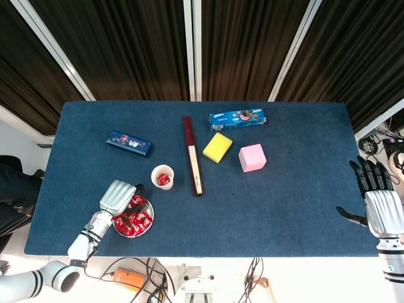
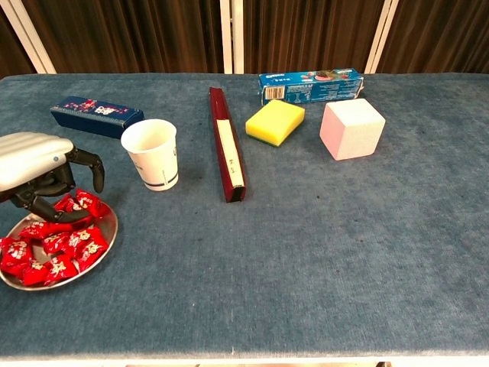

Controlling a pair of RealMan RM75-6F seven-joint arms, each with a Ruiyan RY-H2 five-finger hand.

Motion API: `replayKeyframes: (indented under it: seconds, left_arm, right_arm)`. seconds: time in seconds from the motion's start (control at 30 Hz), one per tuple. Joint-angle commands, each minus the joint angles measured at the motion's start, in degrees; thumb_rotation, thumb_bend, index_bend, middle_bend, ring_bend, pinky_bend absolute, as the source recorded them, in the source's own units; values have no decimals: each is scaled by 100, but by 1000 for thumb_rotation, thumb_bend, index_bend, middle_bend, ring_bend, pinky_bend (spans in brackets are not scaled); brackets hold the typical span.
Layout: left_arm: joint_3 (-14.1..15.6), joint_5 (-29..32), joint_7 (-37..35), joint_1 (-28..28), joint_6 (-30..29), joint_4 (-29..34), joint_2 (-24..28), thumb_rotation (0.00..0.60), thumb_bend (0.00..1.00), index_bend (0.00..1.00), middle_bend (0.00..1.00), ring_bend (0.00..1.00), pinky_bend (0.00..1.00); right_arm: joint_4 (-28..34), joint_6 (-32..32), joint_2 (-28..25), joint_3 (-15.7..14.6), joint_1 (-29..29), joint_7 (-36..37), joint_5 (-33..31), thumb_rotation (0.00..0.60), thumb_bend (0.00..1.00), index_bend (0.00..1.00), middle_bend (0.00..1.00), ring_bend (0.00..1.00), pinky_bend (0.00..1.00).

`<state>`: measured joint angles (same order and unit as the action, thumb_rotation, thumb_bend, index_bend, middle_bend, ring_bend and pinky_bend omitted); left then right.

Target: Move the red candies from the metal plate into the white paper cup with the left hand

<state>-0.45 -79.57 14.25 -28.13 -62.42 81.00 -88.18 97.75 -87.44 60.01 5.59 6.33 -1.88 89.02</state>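
Several red candies [image 1: 135, 220] [image 2: 58, 245] lie heaped on the metal plate [image 1: 151, 216] [image 2: 108, 235] near the table's front left edge. My left hand [image 1: 118, 196] [image 2: 30, 160] hovers over the plate's back left part, fingers curled down among the candies and touching them. Thumb and fingers stand apart with a candy between them, and none is lifted. The white paper cup [image 1: 162, 177] [image 2: 151, 153] stands upright just behind the plate, with one red candy [image 1: 163, 180] inside. My right hand [image 1: 379, 203] hangs open beyond the table's right edge.
A dark blue box [image 1: 129, 143] [image 2: 97, 115] lies behind the left hand. A long maroon box [image 1: 192, 155] [image 2: 227, 145] lies right of the cup. Further right are a yellow sponge [image 1: 217, 147], a pink cube [image 1: 252, 157] and a blue cookie box [image 1: 238, 118].
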Motion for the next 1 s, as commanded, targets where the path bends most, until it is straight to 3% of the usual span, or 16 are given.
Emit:
replayKeyframes:
  seconds: [0.03,0.53,0.77,1.0]
  left_arm:
    - [-12,10,25,-4,11,-18,-6,600,216,467,966,865,748]
    - [-16,33,94,31,16,-77,7,600,259,529,966,864,748]
    - [3,71,62,73,40,-63,74,600,379,579,966,864,748]
    - [29,-9,-5,224,-215,216,301,600,405,592,966,864,748]
  right_arm:
    - [8,3,-4,3,2,-14,-6,600,164,0,53,0,0]
    - [77,24,-14,-2,-1,-98,-38,600,165,0,58,0,0]
    - [117,22,-18,1,4,-142,-30,600,165,0,59,0,1]
    - [135,27,-20,2,15,-148,-13,600,165,0,59,0,3]
